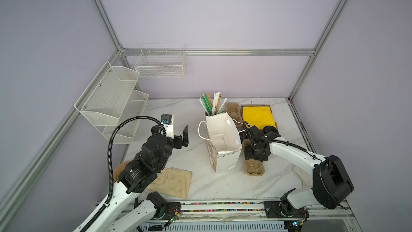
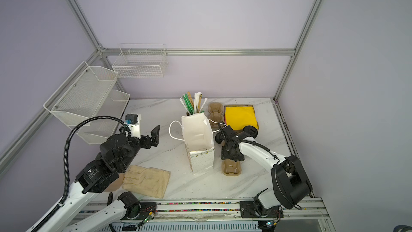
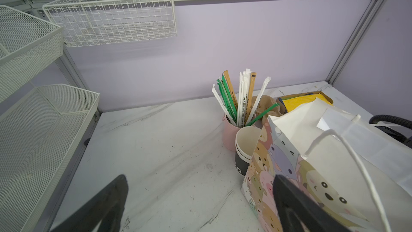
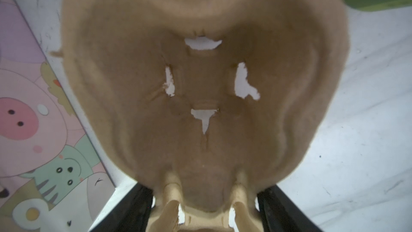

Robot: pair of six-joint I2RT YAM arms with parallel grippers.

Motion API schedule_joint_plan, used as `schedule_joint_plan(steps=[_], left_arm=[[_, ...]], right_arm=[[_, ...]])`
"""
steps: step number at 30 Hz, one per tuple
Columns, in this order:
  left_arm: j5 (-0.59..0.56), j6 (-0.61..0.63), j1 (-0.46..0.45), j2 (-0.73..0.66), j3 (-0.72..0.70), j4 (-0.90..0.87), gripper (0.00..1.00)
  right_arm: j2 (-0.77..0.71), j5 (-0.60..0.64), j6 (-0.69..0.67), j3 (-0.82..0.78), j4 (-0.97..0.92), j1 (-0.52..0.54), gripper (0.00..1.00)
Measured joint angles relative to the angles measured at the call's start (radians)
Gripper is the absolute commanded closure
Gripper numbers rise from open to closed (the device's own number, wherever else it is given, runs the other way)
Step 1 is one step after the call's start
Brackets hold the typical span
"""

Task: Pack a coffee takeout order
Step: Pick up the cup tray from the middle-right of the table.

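Observation:
A brown moulded-pulp cup carrier [image 1: 254, 170] [image 2: 231, 170] lies on the marble table just right of the open white paper bag [image 1: 223, 139] [image 2: 198, 137]. My right gripper [image 1: 254, 152] [image 2: 230, 153] points down over its far half. In the right wrist view the carrier [image 4: 200, 85] fills the frame, and the right gripper [image 4: 205, 197] presses a black finger against each side of its narrow waist. The yellow paper sheet [image 1: 258, 116] [image 2: 240, 116] lies in a tray at the back right. A black lid [image 1: 270, 129] shows beside it; the cup under it is hidden. My left gripper [image 1: 181, 139] [image 3: 200, 181] hangs open and empty left of the bag.
More carriers [image 1: 233, 110] are stacked behind the bag. A pink cup of straws [image 3: 231, 130] and nested lidless cups [image 3: 245, 146] stand at the bag's far left corner. A cream glove [image 1: 174, 181] lies front left. White wire baskets [image 1: 111, 99] hang on the left wall.

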Motion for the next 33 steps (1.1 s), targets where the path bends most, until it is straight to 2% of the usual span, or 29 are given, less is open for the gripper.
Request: schedule_joint_plan(steps=[23, 33], left_arm=[[0.001, 0.0, 0.0, 0.026, 0.0, 0.0, 0.0], [0.004, 0.0, 0.005, 0.03, 0.0, 0.0, 0.0]], right_arm=[[-0.221, 0.027, 0.005, 0.044, -0.148, 0.0, 0.25], [-0.224, 0.092, 0.008, 0.26, -0.262, 0.0, 0.25]])
